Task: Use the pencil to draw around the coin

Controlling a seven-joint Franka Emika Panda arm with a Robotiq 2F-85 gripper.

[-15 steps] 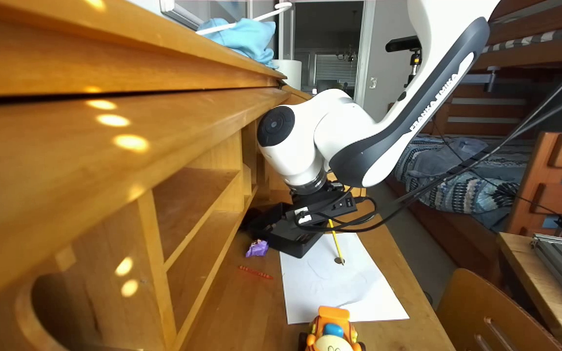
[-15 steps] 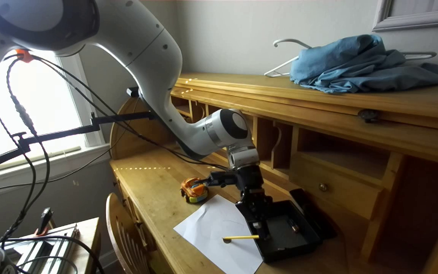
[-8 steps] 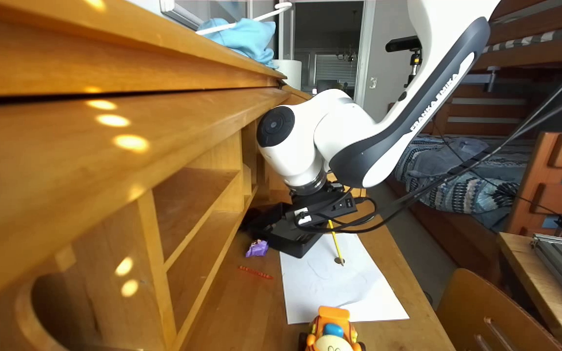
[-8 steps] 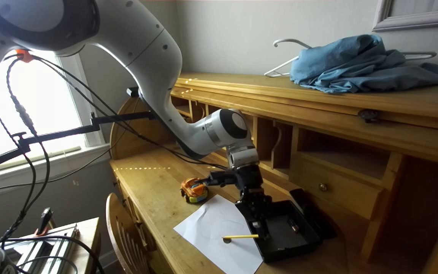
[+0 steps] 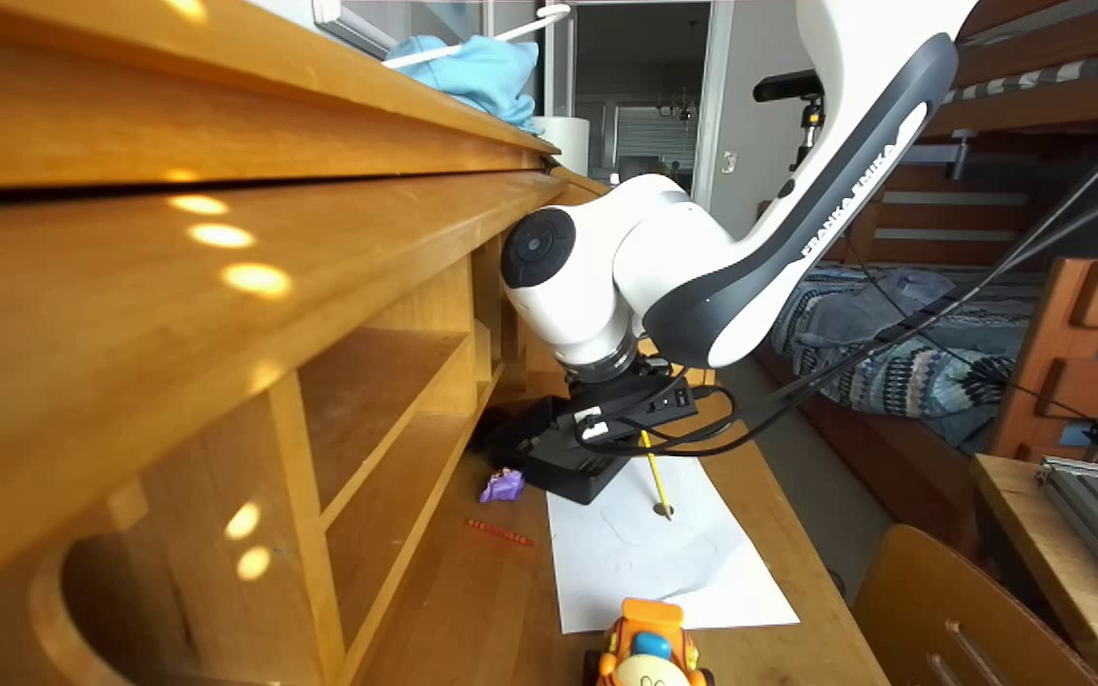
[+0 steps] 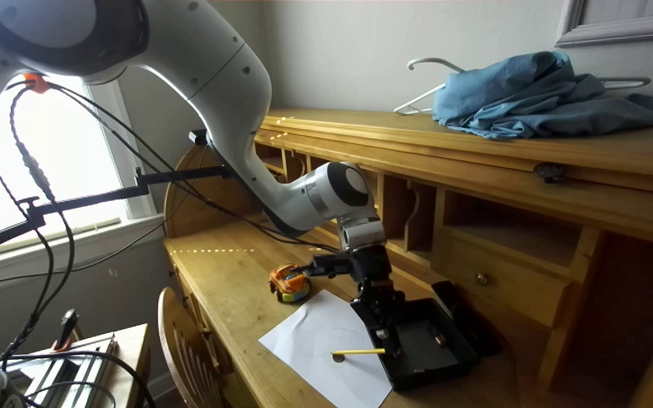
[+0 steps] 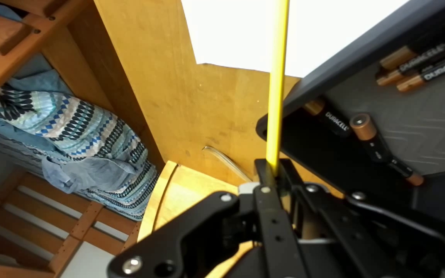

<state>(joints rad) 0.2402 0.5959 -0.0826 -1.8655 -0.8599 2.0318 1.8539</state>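
The yellow pencil (image 5: 657, 474) slants down to the white paper sheet (image 5: 663, 572). It shows in both exterior views, also here (image 6: 360, 352). Its lower tip is at the edge of the small dark coin (image 5: 660, 510), which lies on the paper (image 6: 309, 334). The coin also shows in an exterior view (image 6: 338, 358); I cannot tell whether tip and coin touch. My gripper (image 7: 274, 165) is shut on the pencil's upper end (image 7: 277, 85). The gripper (image 6: 389, 344) is beside the paper, above the tray's edge. The coin and pencil tip are out of the wrist view. Faint pencil lines mark the paper.
A black tray (image 6: 428, 378) with several batteries (image 7: 365, 127) stands beside the paper, under the gripper. An orange toy car (image 5: 649, 648) stands at the paper's edge. A red crayon (image 5: 498, 533) and a purple crumpled wrapper (image 5: 502, 485) lie on the desk. Shelves (image 6: 502, 272) rise behind the tray.
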